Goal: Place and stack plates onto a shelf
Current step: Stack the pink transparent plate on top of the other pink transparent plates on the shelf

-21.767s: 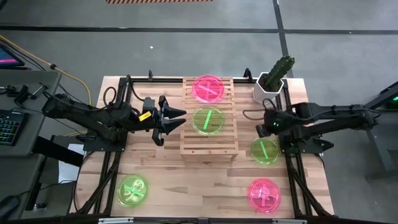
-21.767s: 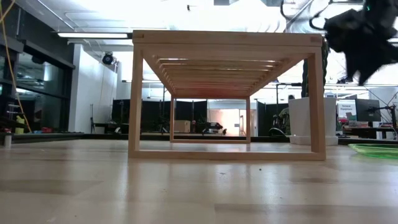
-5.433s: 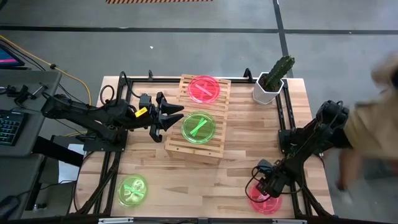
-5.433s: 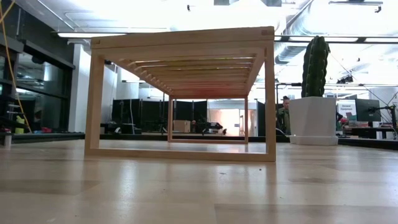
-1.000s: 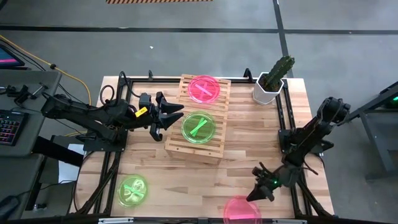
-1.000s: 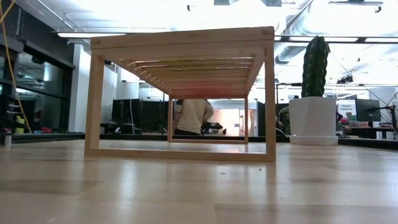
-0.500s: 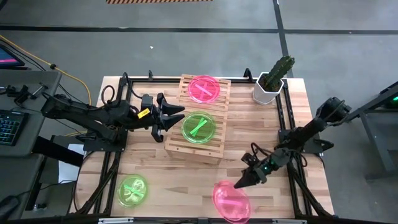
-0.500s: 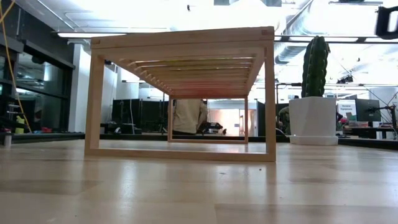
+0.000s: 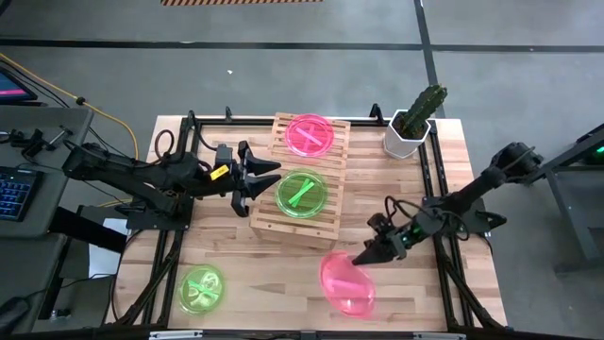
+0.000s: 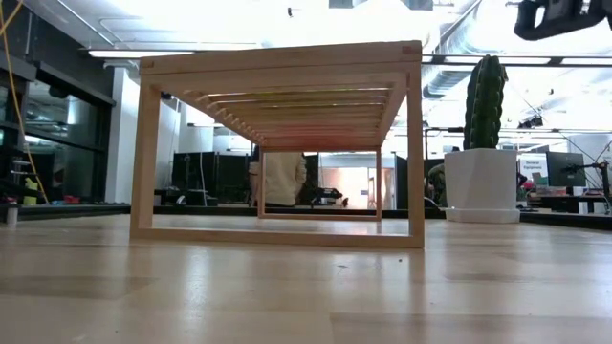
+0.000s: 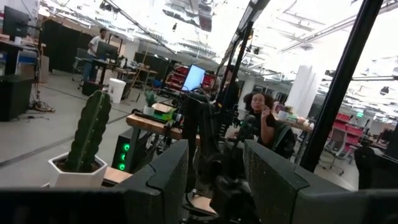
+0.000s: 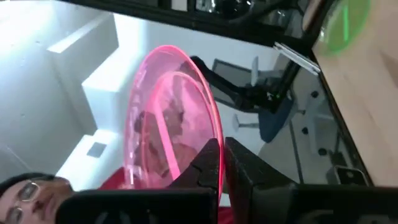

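Five plates show from above: three neon green and two neon pink, all round, translucent plastic.

Farthest left, one green plate point(image 9: 200, 289) lies flat on the wooden tabletop point(image 9: 255, 264) near its front left corner, with a pale mark in its centre.

Next, the left gripper point(image 9: 268, 178) hovers just beside the left side of the shelf point(image 9: 300, 181), its two dark fingers spread apart with nothing between them. In its own wrist view those fingers point(image 11: 163, 177) frame the cactus point(image 11: 89, 132) and the room beyond, where seated people show.

The shelf is a pale rectangular rack of parallel slats, skewed slightly on the table, its long axis running from the back edge towards the front. From the low view it is an open frame on slim legs point(image 10: 145, 162), and a person in a light top point(image 10: 283, 178) stands in the room behind it. Three plates rest flat on it: a pink plate point(image 9: 312, 134) on the back half and a stack of two green plates, whose strips cross, on the front half.

Right of that, the second pink plate point(image 9: 346, 281) is held above the tabletop in front of the shelf, tilted, clamped at its rim by the right gripper point(image 9: 362, 257), whose fingers are pinched tight on it. The right wrist view shows this plate point(image 12: 171, 127) nearly edge-on, with nested circular ridges.

At the back right corner stands a white faceted pot point(image 9: 408, 137) holding the ribbed green cactus.
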You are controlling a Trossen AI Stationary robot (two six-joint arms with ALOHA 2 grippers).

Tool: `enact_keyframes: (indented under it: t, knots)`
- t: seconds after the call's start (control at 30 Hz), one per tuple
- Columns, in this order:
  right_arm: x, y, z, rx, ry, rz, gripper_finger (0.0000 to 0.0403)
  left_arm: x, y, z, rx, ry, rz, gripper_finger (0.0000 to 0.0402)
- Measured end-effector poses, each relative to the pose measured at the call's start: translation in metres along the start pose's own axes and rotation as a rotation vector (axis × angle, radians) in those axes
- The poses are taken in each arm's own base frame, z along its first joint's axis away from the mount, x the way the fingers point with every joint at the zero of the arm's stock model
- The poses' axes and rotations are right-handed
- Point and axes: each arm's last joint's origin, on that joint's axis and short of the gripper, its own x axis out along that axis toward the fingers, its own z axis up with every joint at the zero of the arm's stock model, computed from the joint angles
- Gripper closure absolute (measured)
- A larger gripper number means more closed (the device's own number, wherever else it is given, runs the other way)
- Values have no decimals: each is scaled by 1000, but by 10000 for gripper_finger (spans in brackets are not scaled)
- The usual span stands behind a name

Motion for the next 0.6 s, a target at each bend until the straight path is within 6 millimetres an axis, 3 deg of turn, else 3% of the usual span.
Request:
enact_keyframes:
  t: [0.3,0.6]
  knots:
    - [-6,27,28,-40,-97,22,403,0,0,0,1,-1,2,257]
    - [-6,66,74,-149,-206,-159,403,0,0,0,-1,-3,4,257]
